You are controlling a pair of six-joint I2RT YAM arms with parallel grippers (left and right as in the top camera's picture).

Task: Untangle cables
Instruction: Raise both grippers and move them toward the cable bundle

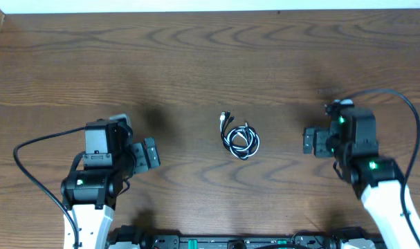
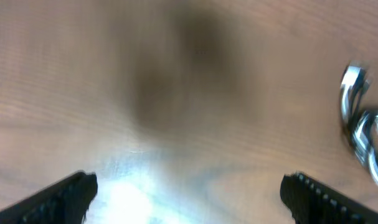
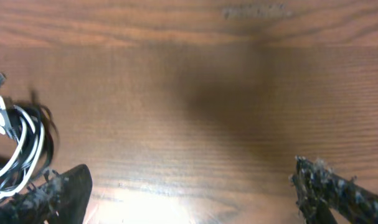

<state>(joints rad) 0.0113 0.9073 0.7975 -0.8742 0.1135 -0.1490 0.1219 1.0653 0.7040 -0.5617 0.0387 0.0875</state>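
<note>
The black and white cables [image 1: 239, 137] lie in one tight coil at the centre of the table [image 1: 196, 55]. The left gripper [image 2: 189, 186] and right gripper [image 3: 192, 180] stand spread and empty on either side, well apart from it. Risk: a pinch across the coil probably catches both cords, dragging the bundle and tightening the tangle.
</note>
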